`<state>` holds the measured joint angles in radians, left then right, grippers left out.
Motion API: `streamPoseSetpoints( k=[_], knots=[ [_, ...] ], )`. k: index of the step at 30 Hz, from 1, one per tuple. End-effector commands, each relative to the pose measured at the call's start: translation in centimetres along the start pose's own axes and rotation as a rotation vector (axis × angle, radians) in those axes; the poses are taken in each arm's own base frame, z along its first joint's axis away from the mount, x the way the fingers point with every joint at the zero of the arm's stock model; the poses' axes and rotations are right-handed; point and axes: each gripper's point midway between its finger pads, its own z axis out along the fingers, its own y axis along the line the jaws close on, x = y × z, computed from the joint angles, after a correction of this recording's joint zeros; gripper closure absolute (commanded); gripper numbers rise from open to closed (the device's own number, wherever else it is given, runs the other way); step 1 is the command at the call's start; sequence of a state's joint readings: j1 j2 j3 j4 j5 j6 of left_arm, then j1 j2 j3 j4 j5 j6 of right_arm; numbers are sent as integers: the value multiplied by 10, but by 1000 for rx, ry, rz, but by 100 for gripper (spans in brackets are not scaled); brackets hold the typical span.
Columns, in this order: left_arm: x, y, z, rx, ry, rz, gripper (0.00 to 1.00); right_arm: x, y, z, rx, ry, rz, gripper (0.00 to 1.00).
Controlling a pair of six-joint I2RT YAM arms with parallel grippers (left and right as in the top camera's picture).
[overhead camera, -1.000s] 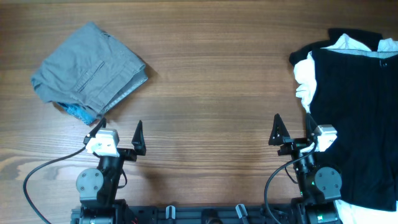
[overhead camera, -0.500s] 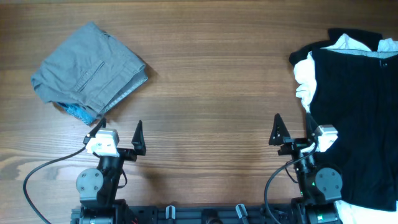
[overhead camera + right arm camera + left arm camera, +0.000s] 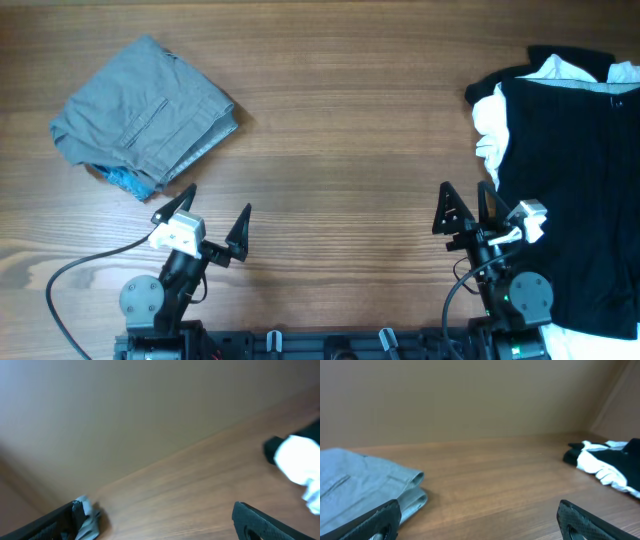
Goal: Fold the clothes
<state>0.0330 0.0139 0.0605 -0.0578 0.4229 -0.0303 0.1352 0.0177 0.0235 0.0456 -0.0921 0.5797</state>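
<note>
A large black T-shirt [image 3: 575, 190] lies spread at the table's right edge, over a white T-shirt [image 3: 488, 130] that pokes out at its left and top. Both show at the right of the left wrist view [image 3: 615, 462] and of the right wrist view [image 3: 300, 462]. Folded grey trousers [image 3: 145, 115] lie at the far left; they also show in the left wrist view [image 3: 365, 485]. My left gripper [image 3: 212, 210] is open and empty just below the trousers. My right gripper [image 3: 465, 207] is open and empty beside the black shirt's left edge.
A blue patterned cloth [image 3: 125, 180] peeks from under the trousers. The wooden table [image 3: 340, 130] stretches bare between the two piles. Both arm bases stand at the near edge, with a black cable [image 3: 75, 280] trailing left.
Both grippers have turned. The left one swung to the right, away from the trousers. The right one tilted slightly. The clothes have not moved.
</note>
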Motion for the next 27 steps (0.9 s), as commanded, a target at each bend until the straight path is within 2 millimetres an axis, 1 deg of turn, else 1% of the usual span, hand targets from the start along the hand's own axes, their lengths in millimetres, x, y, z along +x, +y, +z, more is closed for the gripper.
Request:
streamPoseSetpoints(
  k=[1, 3, 6, 7, 9, 10, 11, 12, 13, 15, 19, 23, 25, 26, 27],
  knots=[
    [-68, -6, -13, -18, -130, -4, 0, -39, 51, -10, -158, -35, -104, 0],
    [-90, -2, -17, -60, -145, -27, 0, -56, 62, -12, -156, -35, -130, 0],
    [-116, -2, -14, -75, -110, -52, 0, -71, 71, -7, -119, 29, -145, 0],
    [-126, 0, -9, -81, -72, -66, 0, -75, 74, 0, -97, 79, -159, 0],
    [-137, 2, -1, -90, -18, -89, 0, -76, 74, 12, -62, 153, -172, 0],
    [-143, 5, 4, -98, 18, -103, 0, -76, 73, 20, -39, 198, -177, 0],
    [-149, 8, 12, -105, 71, -124, 0, -74, 70, 33, -9, 259, -180, 0],
    [-152, 10, 18, -109, 104, -138, 0, -73, 68, 40, 10, 295, -174, 0],
    [-156, 12, 24, -115, 150, -156, 0, -69, 65, 53, 40, 360, -165, 0],
    [-160, 16, 39, -116, 248, -196, 0, -62, 61, 73, 67, 461, -167, 0],
    [-165, 21, 62, -110, 411, -267, 0, -38, 56, 112, 90, 721, -149, 0],
    [-163, 24, 70, -122, 517, -316, 0, -13, 39, 130, 154, 894, -131, 0],
    [-162, 17, 74, -77, 539, -352, 0, -1, 27, 139, 178, 937, -145, 0],
    [-161, 15, 75, -63, 544, -365, 0, 2, 18, 143, 206, 944, -146, 0],
    [-160, 13, 76, -52, 551, -372, 0, 2, 4, 147, 253, 937, -157, 0]
  ],
)
